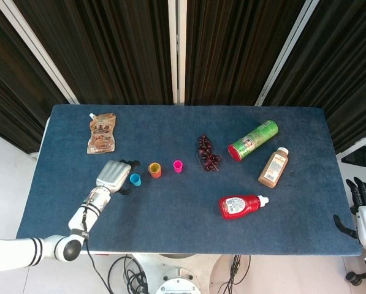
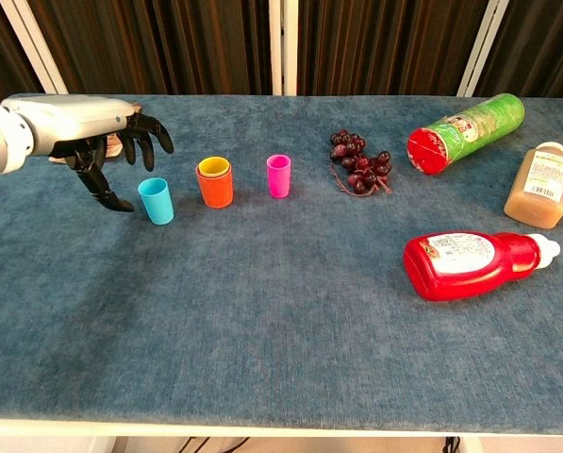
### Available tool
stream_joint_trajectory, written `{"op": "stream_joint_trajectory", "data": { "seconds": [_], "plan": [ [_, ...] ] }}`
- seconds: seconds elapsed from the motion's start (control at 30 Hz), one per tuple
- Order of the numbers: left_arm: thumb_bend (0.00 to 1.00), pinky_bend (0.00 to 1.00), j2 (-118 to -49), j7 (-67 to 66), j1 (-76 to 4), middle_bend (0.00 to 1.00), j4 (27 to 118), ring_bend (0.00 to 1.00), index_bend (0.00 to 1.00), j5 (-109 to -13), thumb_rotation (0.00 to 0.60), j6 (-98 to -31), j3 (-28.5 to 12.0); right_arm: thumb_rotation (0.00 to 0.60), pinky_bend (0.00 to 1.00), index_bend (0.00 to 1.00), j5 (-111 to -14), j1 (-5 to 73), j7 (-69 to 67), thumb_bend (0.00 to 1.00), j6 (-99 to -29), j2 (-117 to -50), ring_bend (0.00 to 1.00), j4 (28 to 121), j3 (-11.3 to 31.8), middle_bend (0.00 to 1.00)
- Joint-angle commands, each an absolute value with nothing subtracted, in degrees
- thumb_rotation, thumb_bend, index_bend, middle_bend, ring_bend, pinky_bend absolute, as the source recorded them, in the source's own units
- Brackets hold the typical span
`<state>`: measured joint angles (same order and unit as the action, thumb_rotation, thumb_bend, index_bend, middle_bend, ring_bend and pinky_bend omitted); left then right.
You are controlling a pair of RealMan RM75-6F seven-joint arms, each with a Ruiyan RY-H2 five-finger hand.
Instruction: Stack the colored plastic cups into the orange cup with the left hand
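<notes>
Standing upright with mouths up toward the tabletop's (image 1: 170, 245) left half are the blue cup (image 2: 156, 200), the orange cup (image 2: 215, 184) holding a yellow cup (image 2: 213, 167), and the pink cup (image 2: 278, 176). My left robot hand (image 2: 111, 151) hovers spread, empty, just beside blue. Grapes (image 2: 358, 163) lie beyond pink. My right robot hand (image 1: 363, 199) is cut off; it is spread and empty.

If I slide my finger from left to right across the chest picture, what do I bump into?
left hand → blue cup → orange cup → pink cup → grapes → red bottle → brown bottle
</notes>
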<state>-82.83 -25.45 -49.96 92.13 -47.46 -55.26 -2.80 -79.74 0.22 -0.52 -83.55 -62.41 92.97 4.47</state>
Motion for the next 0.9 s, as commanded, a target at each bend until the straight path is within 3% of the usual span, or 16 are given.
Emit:
{"op": "stream_joint_trajectory", "data": {
  "seconds": [0.03, 0.9],
  "plan": [
    [0.16, 0.55, -83.78, -25.7, -49.99, 0.31, 91.1, 0.32, 0.28, -47.33, 0.6, -54.63, -3.03, 0.6, 0.0, 0.0, -79.66, 0.28, -0.66, 0.23, -83.22, -62.36, 0.0, 92.95, 4.35, 0.0],
    [0.21, 0.67, -90.2, -25.31, -48.91, 0.46, 82.0, 0.48, 0.45, -50.17, 0.6, -53.43, -5.36, 0.6, 0.0, 0.0, -78.2, 0.31, -1.47, 0.23, -81.85, -62.01, 0.0, 92.17, 4.29, 0.0]
  ]
}}
